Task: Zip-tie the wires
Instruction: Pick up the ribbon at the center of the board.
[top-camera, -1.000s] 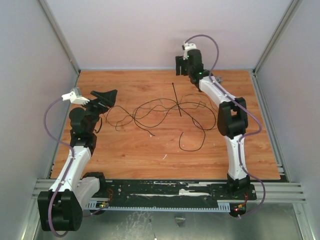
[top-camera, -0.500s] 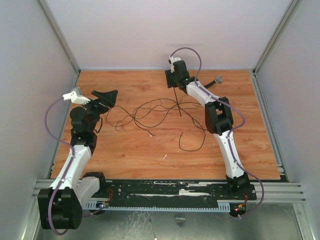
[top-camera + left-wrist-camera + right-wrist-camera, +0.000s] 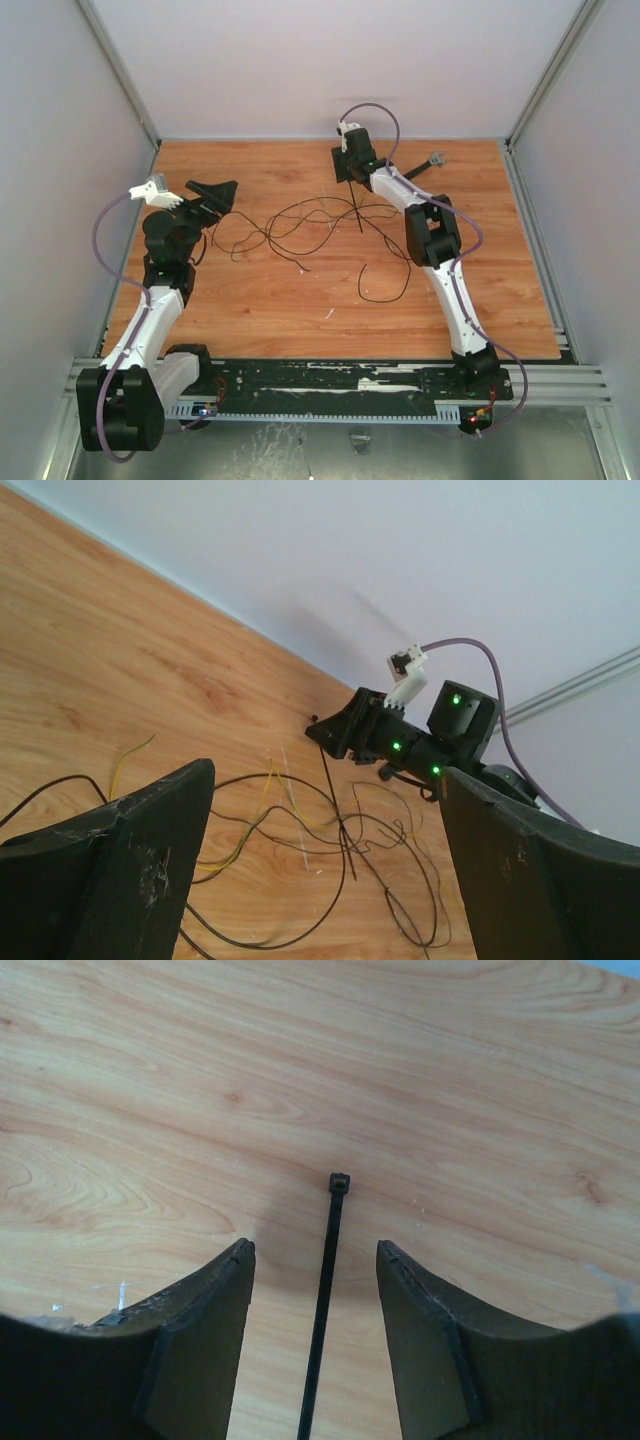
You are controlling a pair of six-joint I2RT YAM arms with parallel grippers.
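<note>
The zip tie (image 3: 354, 202) is a short straight black strip lying on the wooden table (image 3: 300, 320), its near half crossing the wires (image 3: 300, 212). These are thin dark strands in loose loops across the middle. My right gripper (image 3: 345, 166) hangs low over the tie's far end. In the right wrist view the zip tie (image 3: 325, 1290) runs between my right gripper's (image 3: 315, 1250) open fingers, with a gap on both sides and its square head just beyond the tips. My left gripper (image 3: 212, 193) is wide open at the left, above the table, with the wires (image 3: 269, 809) and zip tie (image 3: 329, 784) beyond it.
A dark-handled tool with a grey head (image 3: 430, 161) lies at the back right, just behind the right arm. Grey walls enclose the table on three sides. A black rail (image 3: 330, 385) with both arm bases runs along the near edge.
The right arm has moved slightly left from the back edge and come down over the zip tie's far end, uncovering the tool. Its jaws have narrowed. The left arm has hardly moved.
</note>
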